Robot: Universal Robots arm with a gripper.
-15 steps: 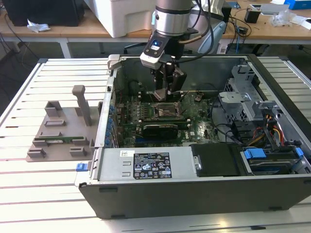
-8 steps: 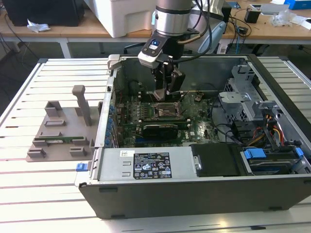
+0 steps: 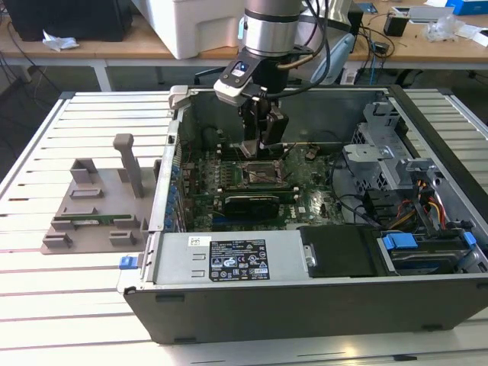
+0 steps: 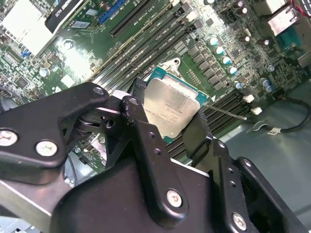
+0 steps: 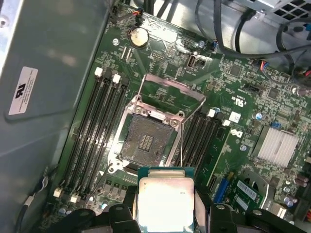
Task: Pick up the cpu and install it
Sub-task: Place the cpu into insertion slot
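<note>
The cpu [image 5: 165, 199] is a small square chip with a silvery top, and my gripper [image 5: 165, 216] is shut on it, one black finger on each side. In the second wrist view the cpu [image 4: 171, 108] hangs tilted between the fingers [image 4: 139, 127] above the green motherboard [image 4: 146, 29]. The dark socket [image 5: 146, 141] lies open and bare just beyond the chip, with its metal frame [image 5: 171, 92] swung up. In the exterior view my gripper [image 3: 259, 143] hangs inside the computer case, slightly above the socket [image 3: 255, 174].
Memory slots [image 5: 92, 126] flank the socket on both sides. The case wall [image 3: 171, 152], a drive cage [image 3: 381, 152] with cables and a power supply [image 3: 236, 255] ring the board. A grey plastic tray [image 3: 99, 191] holding a green memory stick [image 3: 84, 223] lies on the table at the exterior view's left.
</note>
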